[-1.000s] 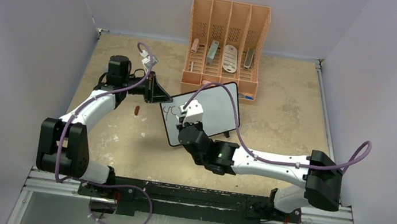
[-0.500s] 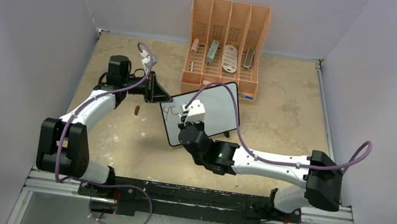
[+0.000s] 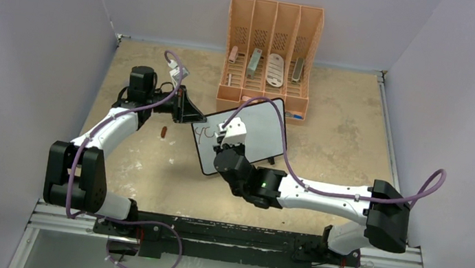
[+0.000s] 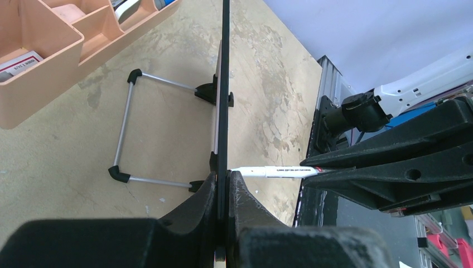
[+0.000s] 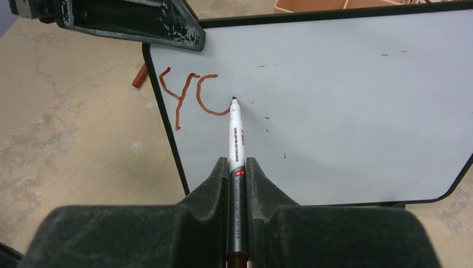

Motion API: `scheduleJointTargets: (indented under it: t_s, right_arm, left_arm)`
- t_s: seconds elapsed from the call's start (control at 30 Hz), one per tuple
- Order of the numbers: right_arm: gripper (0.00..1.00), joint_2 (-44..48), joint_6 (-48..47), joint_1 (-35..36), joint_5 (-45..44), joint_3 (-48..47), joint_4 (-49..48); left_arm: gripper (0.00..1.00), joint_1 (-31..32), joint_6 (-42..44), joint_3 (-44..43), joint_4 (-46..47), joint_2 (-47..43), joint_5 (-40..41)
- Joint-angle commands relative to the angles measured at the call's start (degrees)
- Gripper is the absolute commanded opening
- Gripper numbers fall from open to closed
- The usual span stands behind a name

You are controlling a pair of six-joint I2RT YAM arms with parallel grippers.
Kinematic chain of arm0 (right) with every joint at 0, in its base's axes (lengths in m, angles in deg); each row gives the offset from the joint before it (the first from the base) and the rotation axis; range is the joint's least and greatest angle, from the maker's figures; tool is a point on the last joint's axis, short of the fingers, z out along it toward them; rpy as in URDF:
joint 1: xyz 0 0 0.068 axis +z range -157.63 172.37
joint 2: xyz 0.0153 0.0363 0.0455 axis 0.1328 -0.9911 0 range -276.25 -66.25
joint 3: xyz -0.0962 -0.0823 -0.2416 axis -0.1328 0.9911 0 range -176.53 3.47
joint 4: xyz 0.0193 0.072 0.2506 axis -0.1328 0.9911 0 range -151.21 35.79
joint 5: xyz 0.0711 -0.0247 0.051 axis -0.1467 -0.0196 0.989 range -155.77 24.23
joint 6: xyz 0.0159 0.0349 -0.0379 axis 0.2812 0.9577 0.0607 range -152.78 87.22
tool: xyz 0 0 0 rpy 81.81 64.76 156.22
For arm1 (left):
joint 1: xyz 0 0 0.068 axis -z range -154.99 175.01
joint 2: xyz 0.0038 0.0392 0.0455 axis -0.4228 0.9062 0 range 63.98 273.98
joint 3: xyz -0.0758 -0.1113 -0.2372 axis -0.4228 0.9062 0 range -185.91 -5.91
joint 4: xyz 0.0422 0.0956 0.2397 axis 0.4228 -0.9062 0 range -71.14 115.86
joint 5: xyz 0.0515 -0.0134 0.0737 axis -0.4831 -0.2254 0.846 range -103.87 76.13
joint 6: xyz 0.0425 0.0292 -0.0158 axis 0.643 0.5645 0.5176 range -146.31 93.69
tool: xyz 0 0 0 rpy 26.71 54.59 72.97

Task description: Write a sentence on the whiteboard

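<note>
The whiteboard stands tilted on its feet in front of the orange organizer. My left gripper is shut on its left edge; in the left wrist view the board shows edge-on between the fingers. My right gripper is shut on a white and grey marker, whose tip touches the board face. The sentence stands as a red-brown "y" and an open curve like a "c" at the board's upper left. The marker also shows in the left wrist view.
The orange organizer with several compartments holding small items stands at the back, just behind the board. A red-brown marker cap lies on the table left of the board. Grey walls close in the table on three sides.
The right gripper has shifted slightly up the board with the marker, and the second letter's curve has grown. The left arm and board have not moved.
</note>
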Motion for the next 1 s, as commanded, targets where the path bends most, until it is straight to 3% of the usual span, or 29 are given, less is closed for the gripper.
scheduleJointTargets:
  t_s: [0.0, 0.97]
  right_arm:
    - [0.0, 0.54, -1.24, -0.8, -3.13, -2.96, -3.45]
    - [0.0, -0.24, -3.62, -0.96, 1.64, -3.88, -5.83]
  left_arm:
    - [0.0, 0.54, 0.92, -2.07, 1.07, -0.31, -2.48]
    - [0.0, 0.54, 0.92, -2.22, 1.09, -0.31, -1.94]
